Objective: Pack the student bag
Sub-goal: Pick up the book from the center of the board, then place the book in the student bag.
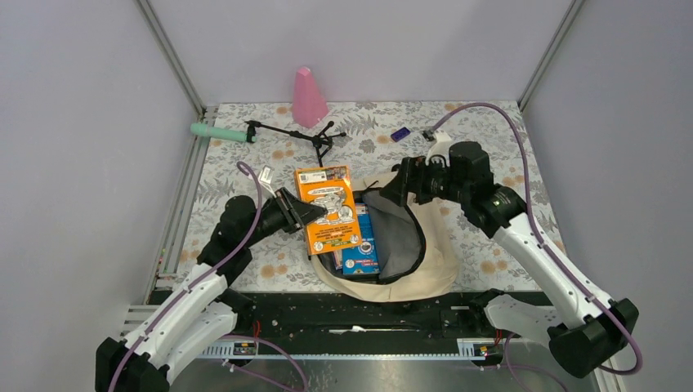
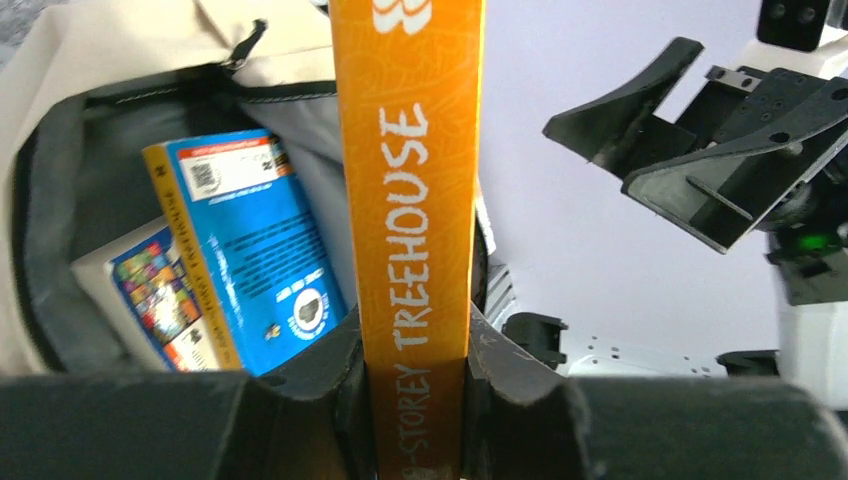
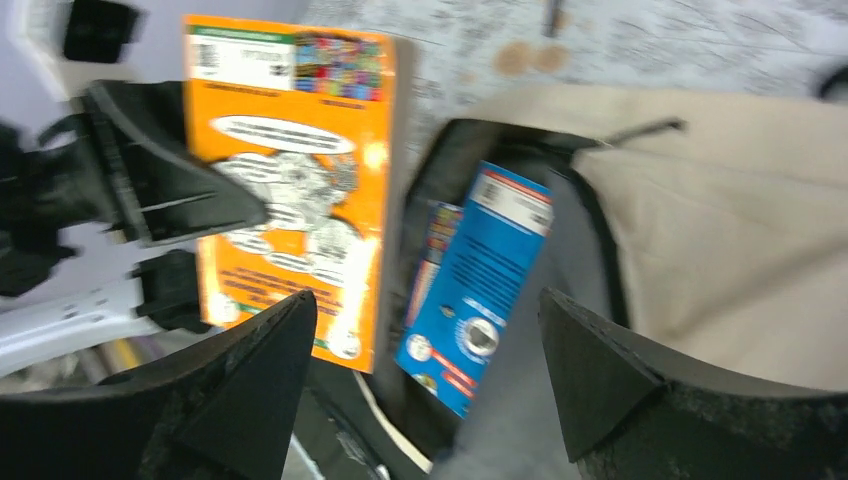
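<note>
**Student bag** (image 1: pixel 425 261): cream-beige fabric, black zip trim, dark lining. Lies flat on the floral table (image 1: pixel 490 147), lower centre of the top view, just above the arm bases. Mouth open toward the left of that frame. Also seen upper left in the left wrist view (image 2: pixel 60 60) and at right in the right wrist view (image 3: pixel 720 220).

**Blue book** (image 1: pixel 362 245): inside the open bag, back cover up, barcode label at its top (image 2: pixel 255 250) (image 3: pixel 470 290). A second book with a multicoloured cover (image 2: pixel 150 290) lies partly under it.

**Orange book** (image 1: pixel 327 208): over the left rim of the bag mouth, lifted off the table. Spine reads "TREEHOUSE" in the left wrist view (image 2: pixel 415 200); cover faces the right wrist camera (image 3: pixel 290 180), blurred there.

**Left gripper** (image 1: pixel 315 212): clamped on the orange book, one finger on each cover, spine between them (image 2: pixel 415 370).

**Right gripper** (image 1: pixel 392 189): above the upper edge of the bag, jaws wide apart, nothing between them (image 3: pixel 425 300); visible upper right in the left wrist view (image 2: pixel 690 150).

**Other items, top of the table:**
- Pink cone (image 1: pixel 309 96), upright.
- Green cylinder (image 1: pixel 221 132), lying at the left edge.
- Black tripod (image 1: pixel 298 135), lying flat.
- Small blue item (image 1: pixel 400 134), possibly a flash drive; too small to tell.
</note>
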You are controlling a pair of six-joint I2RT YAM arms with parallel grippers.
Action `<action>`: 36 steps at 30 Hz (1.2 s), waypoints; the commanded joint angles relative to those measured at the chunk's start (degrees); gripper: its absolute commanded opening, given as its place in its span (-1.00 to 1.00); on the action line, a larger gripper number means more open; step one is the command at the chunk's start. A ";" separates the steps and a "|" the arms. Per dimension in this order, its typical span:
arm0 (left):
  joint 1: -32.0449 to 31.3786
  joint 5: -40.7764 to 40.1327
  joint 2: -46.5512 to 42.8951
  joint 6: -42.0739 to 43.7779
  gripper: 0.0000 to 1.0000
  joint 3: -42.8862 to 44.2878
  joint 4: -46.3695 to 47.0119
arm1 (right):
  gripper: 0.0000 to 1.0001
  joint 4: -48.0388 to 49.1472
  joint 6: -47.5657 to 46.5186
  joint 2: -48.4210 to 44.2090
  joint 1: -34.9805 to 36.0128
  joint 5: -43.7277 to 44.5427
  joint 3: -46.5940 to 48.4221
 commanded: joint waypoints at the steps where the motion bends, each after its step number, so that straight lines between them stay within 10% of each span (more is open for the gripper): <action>1: -0.06 -1.54 -3.10 3.92 -1.00 4.14 -5.22 | 0.75 -17.87 -5.24 -2.88 -1.78 15.52 -0.36; 23: -0.06 1.32 -5.40 -0.76 -1.00 -0.94 -2.12 | 0.22 -21.63 -4.11 0.34 -1.77 12.67 -5.23; 31: -0.06 1.39 -4.58 -1.05 -1.00 -2.35 -1.09 | -0.87 -19.17 -2.23 -0.57 -1.79 12.80 -5.47; 36: -0.06 1.06 -3.59 -1.40 -1.00 -3.39 1.81 | -1.00 -18.81 -1.67 -2.01 -1.77 10.88 -3.74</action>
